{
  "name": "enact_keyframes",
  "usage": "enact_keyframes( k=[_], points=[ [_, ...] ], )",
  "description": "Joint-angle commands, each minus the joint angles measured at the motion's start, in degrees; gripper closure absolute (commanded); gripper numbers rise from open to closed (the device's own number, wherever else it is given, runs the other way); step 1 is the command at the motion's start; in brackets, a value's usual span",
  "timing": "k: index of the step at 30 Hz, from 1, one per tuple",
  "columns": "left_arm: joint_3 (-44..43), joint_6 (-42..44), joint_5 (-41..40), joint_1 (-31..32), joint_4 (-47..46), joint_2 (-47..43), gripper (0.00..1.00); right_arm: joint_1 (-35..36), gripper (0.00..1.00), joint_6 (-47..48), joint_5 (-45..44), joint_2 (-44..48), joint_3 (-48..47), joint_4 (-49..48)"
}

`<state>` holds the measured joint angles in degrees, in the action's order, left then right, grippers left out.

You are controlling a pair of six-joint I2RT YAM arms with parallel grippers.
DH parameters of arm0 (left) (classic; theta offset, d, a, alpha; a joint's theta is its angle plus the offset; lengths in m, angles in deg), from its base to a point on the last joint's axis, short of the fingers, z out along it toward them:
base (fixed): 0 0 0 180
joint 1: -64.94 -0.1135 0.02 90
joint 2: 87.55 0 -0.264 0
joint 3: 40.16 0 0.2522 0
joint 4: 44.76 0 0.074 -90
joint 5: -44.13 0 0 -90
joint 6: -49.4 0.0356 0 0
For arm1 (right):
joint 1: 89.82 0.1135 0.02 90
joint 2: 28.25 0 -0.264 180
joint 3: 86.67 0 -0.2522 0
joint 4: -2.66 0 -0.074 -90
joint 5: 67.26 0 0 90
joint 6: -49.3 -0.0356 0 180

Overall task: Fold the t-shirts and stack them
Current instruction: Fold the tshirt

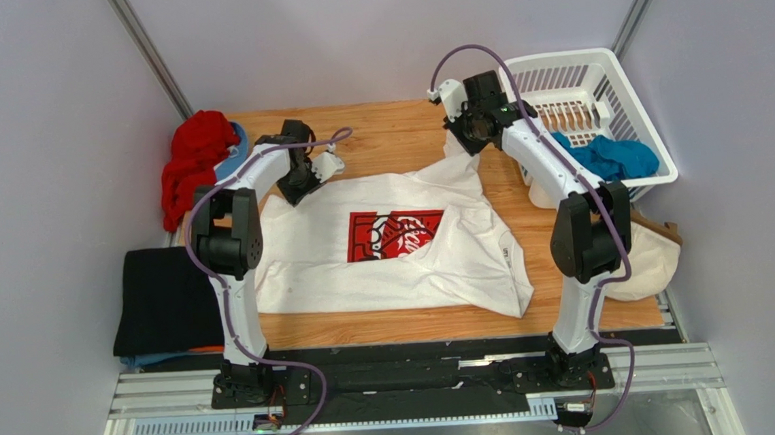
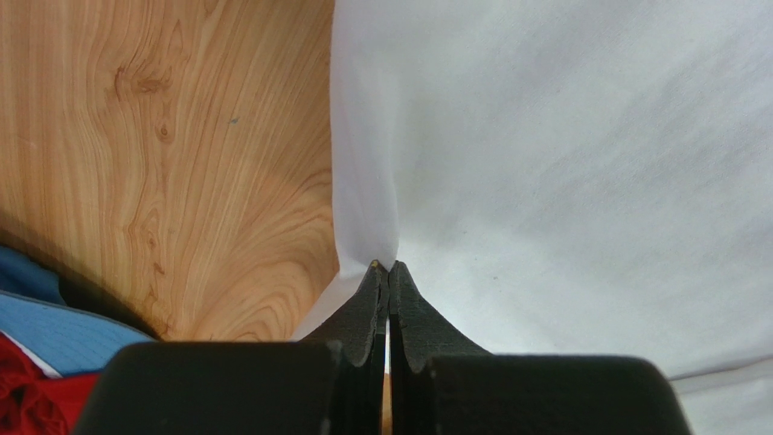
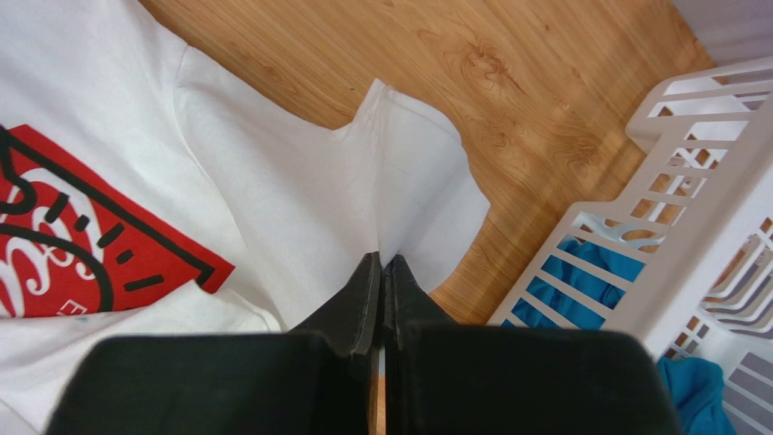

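Observation:
The white t-shirt (image 1: pixel 405 267) with the red square print (image 1: pixel 395 234) lies spread on the wooden table. My left gripper (image 1: pixel 298 189) is shut on its far left edge; the left wrist view shows the jaws (image 2: pixel 388 268) pinching a fold of the white cloth (image 2: pixel 562 163). My right gripper (image 1: pixel 466 136) is shut on its far right part; the right wrist view shows the jaws (image 3: pixel 382 261) pinching the cloth (image 3: pixel 299 181) beside the print (image 3: pixel 82 236). A black shirt (image 1: pixel 162 300) lies folded at the near left. A teal shirt (image 1: pixel 608 156) sits in the basket.
A white plastic basket (image 1: pixel 597 70) stands at the far right, also in the right wrist view (image 3: pixel 699 172). A red cloth heap (image 1: pixel 193 165) on something blue lies at the far left. A cream bag (image 1: pixel 656 255) lies at the right edge.

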<state>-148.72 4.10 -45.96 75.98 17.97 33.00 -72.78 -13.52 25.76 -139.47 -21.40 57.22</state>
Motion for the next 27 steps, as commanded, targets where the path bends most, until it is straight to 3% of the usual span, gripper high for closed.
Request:
enact_keyframes(
  k=[1,16,27],
  points=[
    [0.8,-3.7,-3.0,1.1,-1.9,-3.2,1.00,1.4,1.00,1.9,-0.7,7.3,2.1,1.0],
    [6.6,-5.8,-7.7,2.7,-2.2,-9.1,1.00,7.0,1.00,3.1,0.1,26.2,25.6,1.3],
    [8.8,-5.9,-9.2,2.8,-1.6,-10.8,1.00,10.4,1.00,3.3,-0.2,34.0,32.8,4.5]
  ],
)
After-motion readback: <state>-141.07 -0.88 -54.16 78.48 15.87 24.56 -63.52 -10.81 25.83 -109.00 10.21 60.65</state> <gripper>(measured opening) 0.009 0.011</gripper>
